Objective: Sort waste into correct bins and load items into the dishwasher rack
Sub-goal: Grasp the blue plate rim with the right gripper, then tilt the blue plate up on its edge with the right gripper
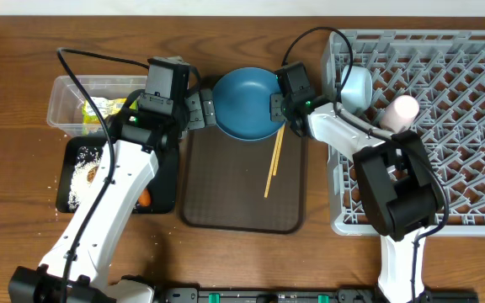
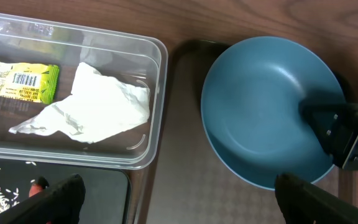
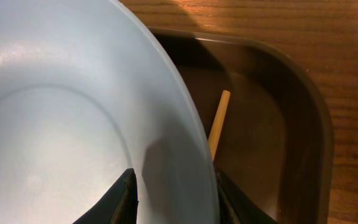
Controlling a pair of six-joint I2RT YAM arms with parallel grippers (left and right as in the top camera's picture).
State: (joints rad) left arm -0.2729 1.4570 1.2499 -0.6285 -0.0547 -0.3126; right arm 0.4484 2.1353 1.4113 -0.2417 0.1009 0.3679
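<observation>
On the near left of the wooden table (image 1: 7,194), a shallow black tray (image 1: 165,181) is placed. White rice (image 1: 81,177) is scattered in it, and an orange carrot stick (image 1: 144,199) is seen by its near right corner. In the middle a dark brown serving tray (image 1: 226,198) is laid. A pair of wooden chopsticks (image 1: 274,164) is seen lying slanted on it, toward its right side. At the right a large grey dishwasher rack (image 1: 461,168) is set.

Farther on, a large round blue plate (image 1: 242,101) is found over the far end of the serving tray. Its right rim is between the right gripper's open fingers, not yet gripped. In the right wrist view one finger (image 3: 126,199) is seen over the plate's inner face and the other is tucked under the rim, but the jaws are not yet closed on the plate. The left gripper (image 1: 205,110) is held just beside the plate's left edge, with its fingers (image 2: 55,199) spread fully wide and nothing held.

Farthest at the left, a clear tub (image 1: 61,93) is seen holding a yellow-green wrapper (image 2: 27,84) and a crumpled white napkin (image 2: 98,106). In the rack's far left part a pale blue vessel (image 1: 356,84) and a pink cup (image 1: 402,111) are lodged among the pegs. Whether the vessel is a cup or a bowl cannot be told.
</observation>
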